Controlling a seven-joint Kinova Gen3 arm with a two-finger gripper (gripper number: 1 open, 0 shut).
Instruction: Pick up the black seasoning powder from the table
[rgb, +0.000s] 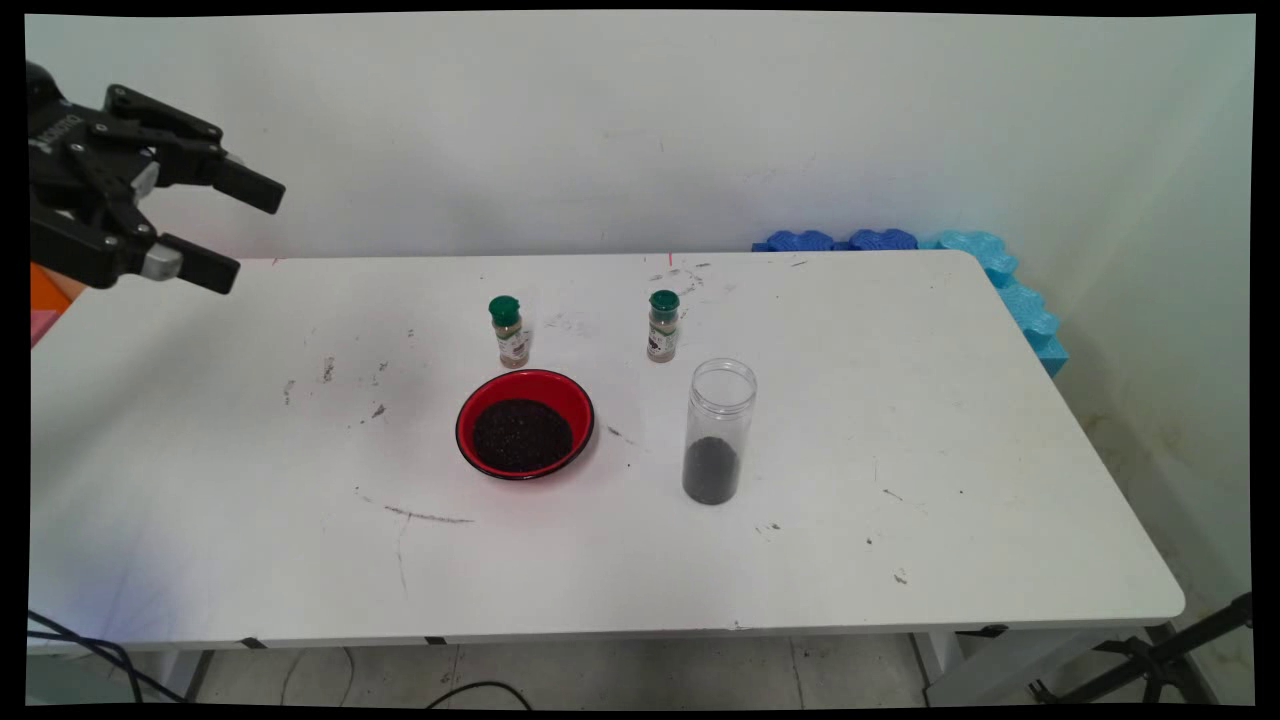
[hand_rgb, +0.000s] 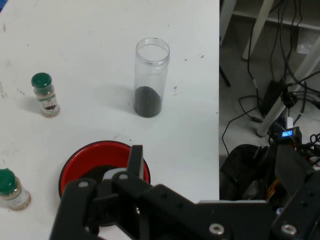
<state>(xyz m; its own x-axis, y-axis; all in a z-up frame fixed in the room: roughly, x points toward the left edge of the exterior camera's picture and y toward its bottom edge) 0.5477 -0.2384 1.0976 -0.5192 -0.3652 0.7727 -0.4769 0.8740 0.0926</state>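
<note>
Two black fingers (rgb: 245, 186) of the end effector (rgb: 232, 228) stand wide apart, with nothing between them and nothing touching them. It hangs in the air at the far left, above the desk's (rgb: 900, 420) far left corner and well apart from everything that stands on it.

Near the middle of the desk sits a red bowl (rgb: 525, 424) holding dark grains. Just beyond it, on the far side, stands a small spice jar with a green cap (rgb: 509, 331), and a second green-capped spice jar (rgb: 662, 325) stands to its right, apart from it. To the right of the bowl, near but not touching, a tall clear jar (rgb: 719, 430) stands upright with no lid, dark grains filling its lowest part.

From the hand view, the bowl (hand_rgb: 95, 155) lies partly behind one raised finger, and the clear jar (hand_rgb: 150, 80) stands beyond it. Blue foam pieces (rgb: 1000, 275) line the desk's far right edge against the wall.
</note>
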